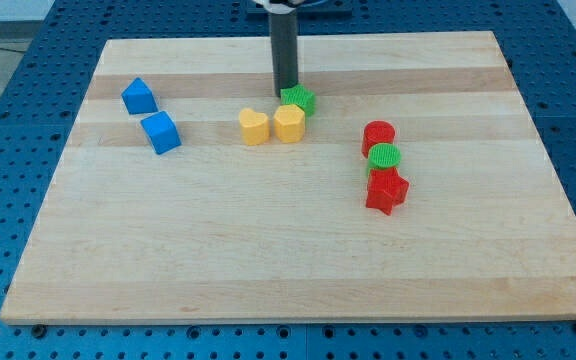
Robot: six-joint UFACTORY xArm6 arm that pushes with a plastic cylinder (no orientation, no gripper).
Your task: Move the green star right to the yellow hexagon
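Note:
The green star [299,99] lies near the top middle of the wooden board [268,250]. It touches the upper right side of the yellow hexagon [289,124]. A yellow heart [253,127] sits just left of the hexagon. My tip [285,92] rests on the board at the star's left edge, touching it or nearly so, above the hexagon.
A blue block [139,96] and a blue cube [161,133] lie at the left. At the right, a red cylinder [378,136], a green cylinder [384,158] and a red star [386,191] stand in a tight column.

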